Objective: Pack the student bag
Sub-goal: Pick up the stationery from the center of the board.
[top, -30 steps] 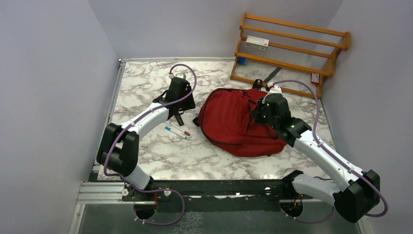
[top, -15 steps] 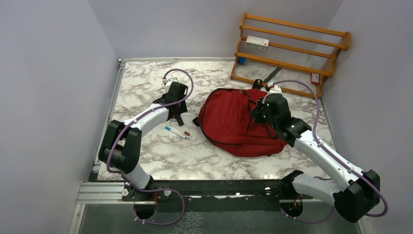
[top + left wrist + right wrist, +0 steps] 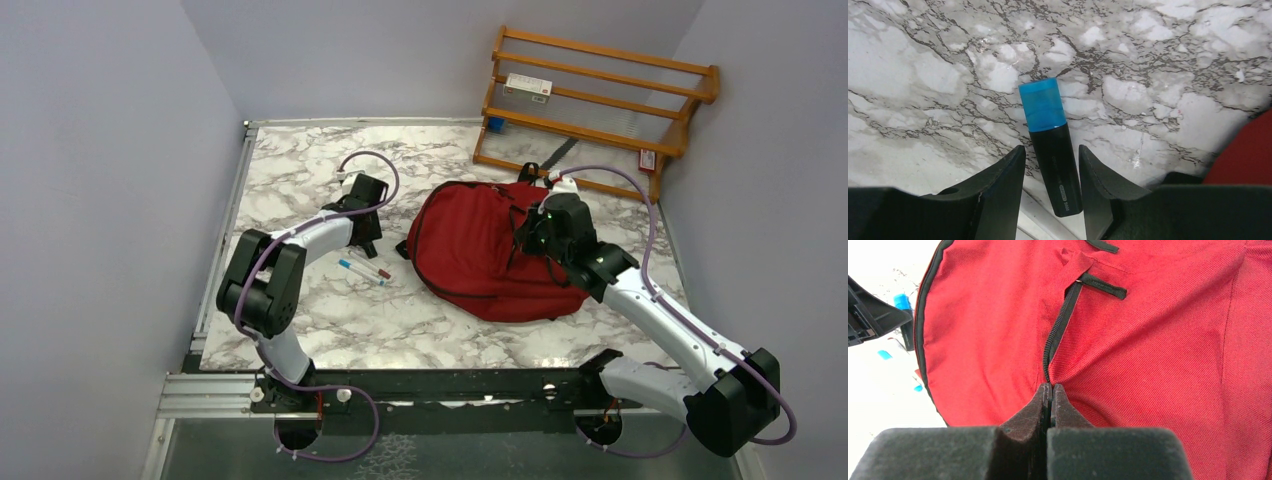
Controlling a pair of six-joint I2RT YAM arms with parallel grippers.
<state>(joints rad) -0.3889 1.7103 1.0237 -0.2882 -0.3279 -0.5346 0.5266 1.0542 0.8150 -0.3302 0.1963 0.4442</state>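
- My left fingers stand apart, straddling a blue-capped highlighter that lies on the marble surface.
- The student bag lies right of centre on the surface.
- My right fingers are pressed together, pinching the bag at its zipper.

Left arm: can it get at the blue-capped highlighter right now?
Probably yes. The left gripper has its open jaws either side of the blue-capped highlighter, which lies flat on the marble table; nothing stands between them.

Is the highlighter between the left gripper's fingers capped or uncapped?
Capped. The highlighter lies flat on the table with its blue cap seated on the black barrel.
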